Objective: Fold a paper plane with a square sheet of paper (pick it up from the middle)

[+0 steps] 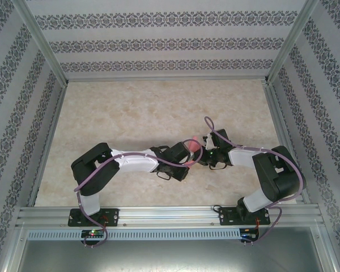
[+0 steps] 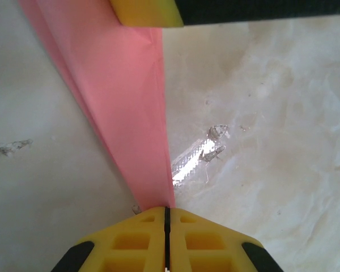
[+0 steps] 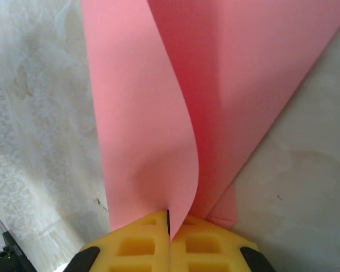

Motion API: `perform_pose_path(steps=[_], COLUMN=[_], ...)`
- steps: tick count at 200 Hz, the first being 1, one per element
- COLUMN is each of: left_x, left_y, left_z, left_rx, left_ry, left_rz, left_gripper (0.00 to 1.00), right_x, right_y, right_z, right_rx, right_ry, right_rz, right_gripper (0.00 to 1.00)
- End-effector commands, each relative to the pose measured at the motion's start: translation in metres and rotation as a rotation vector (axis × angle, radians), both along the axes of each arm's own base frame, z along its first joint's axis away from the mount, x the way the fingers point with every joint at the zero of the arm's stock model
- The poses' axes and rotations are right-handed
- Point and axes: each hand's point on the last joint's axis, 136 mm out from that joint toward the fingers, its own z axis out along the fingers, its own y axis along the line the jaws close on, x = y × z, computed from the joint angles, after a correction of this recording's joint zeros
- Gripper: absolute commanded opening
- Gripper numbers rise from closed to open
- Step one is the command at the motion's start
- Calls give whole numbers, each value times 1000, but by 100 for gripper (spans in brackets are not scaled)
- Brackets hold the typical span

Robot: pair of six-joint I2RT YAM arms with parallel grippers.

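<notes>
Seen from above, the left arm (image 1: 122, 161) reached from its base at the near left edge toward the middle of the bench (image 1: 147, 113). Its left pincer (image 1: 186, 160) ended right at the paper (image 1: 193, 146). In the left wrist view its two yellow fingers (image 2: 136, 241) were nearly closed with only a thin dark gap between them, at the narrow lower end of the pink sheet. From there the paper ran away as a long folded strip that widened toward the upper left. A lengthwise crease ran down it, and a second layer showed along its left edge. To the right of the strip, a small shiny scrap (image 2: 197, 158) lay on the pale marbled surface. At the top of that view a yellow pad (image 2: 146, 12) of the right pincer (image 1: 204, 154) met the far end of the strip.

The paper sat between the two pincers, near the middle of the bench. In the right wrist view the right pincer was closed tight, gripping a curled edge of the sheet. Beyond its fingers the sheet opened into two broad pink layers. The right arm (image 1: 272, 170) bent back to its base at the near right edge.
</notes>
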Motion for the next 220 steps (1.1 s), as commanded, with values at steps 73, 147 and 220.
perform_pose_path(steps=[73, 147, 220], left_x=[-26, -38, -23], left_y=[16, 20, 5], left_z=[-22, -9, 54], left_rx=[113, 105, -106], left_ry=[45, 74, 59], left_rz=[-76, -121, -70], left_gripper=[14, 18, 20], right_x=[-16, -16, -17], right_y=[-26, -26, -24], right_z=[-35, -37, -35], right_rx=[-114, -107, -97], right_ry=[105, 107, 106], right_rz=[-64, -64, -47], right_gripper=[0, 0, 0])
